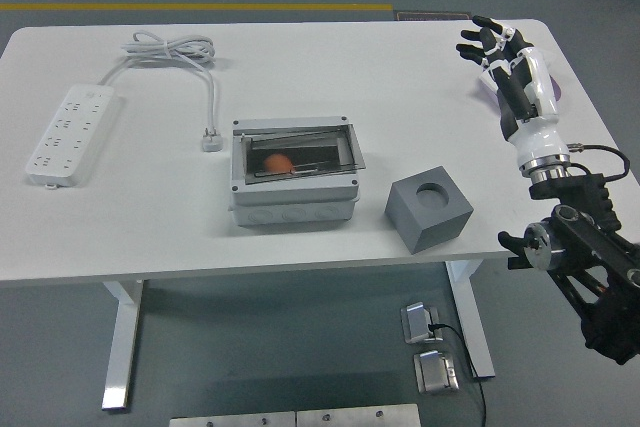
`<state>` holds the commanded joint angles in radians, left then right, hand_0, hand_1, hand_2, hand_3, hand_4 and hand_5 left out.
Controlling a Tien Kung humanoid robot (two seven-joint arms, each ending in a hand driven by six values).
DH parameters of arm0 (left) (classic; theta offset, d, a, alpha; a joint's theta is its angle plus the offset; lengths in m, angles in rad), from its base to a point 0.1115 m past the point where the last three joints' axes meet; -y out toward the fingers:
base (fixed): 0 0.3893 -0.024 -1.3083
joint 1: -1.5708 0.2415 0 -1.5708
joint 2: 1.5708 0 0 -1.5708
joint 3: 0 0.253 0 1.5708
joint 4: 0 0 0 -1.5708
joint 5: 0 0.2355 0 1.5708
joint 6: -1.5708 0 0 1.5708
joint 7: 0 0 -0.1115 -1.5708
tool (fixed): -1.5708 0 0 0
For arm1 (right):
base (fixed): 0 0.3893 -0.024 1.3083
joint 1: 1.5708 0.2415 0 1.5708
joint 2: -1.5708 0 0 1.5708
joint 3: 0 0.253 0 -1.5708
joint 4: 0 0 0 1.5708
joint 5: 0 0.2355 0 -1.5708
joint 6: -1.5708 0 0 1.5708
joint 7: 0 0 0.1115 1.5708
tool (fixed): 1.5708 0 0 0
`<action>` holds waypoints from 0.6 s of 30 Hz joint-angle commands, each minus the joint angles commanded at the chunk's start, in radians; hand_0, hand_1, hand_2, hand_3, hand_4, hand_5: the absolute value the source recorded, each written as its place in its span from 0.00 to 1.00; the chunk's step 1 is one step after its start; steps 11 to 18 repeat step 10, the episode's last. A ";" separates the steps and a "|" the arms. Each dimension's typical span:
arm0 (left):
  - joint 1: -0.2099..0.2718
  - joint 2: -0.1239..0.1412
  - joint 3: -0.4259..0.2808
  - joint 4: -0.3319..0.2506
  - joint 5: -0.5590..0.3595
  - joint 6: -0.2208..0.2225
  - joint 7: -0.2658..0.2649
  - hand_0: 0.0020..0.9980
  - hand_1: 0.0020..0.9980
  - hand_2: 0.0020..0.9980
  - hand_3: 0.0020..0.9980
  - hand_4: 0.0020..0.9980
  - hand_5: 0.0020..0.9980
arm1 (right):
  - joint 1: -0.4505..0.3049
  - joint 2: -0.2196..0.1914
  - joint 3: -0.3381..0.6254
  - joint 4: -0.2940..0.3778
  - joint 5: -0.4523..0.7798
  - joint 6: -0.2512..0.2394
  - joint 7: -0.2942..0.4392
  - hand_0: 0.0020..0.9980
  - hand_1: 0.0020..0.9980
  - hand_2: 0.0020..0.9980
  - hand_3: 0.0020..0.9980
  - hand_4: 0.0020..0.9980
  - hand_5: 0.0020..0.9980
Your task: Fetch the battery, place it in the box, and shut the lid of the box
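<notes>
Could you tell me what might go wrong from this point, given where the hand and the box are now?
The right hand hovers open at the table's far right, well away from the grey box. Reaching across, the arm could clip the grey cube. The box's transparent lid looks only ajar, with an orange patch showing in it, possibly blocking insertion.
</notes>
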<state>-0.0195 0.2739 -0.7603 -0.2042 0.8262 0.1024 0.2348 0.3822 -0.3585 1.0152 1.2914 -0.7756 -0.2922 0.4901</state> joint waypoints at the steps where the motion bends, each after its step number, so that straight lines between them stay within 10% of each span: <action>1: 0.000 0.000 0.000 0.000 0.000 0.000 0.000 0.64 0.69 0.59 0.57 0.58 0.02 | 0.001 0.000 -0.002 -0.001 0.001 0.000 0.000 0.73 0.64 0.67 0.71 0.80 0.59; 18: 0.000 0.003 -0.007 -0.001 0.011 -0.001 0.003 0.64 0.69 0.59 0.57 0.58 0.02 | 0.006 0.000 -0.015 -0.003 0.004 -0.001 0.000 0.73 0.64 0.67 0.71 0.80 0.59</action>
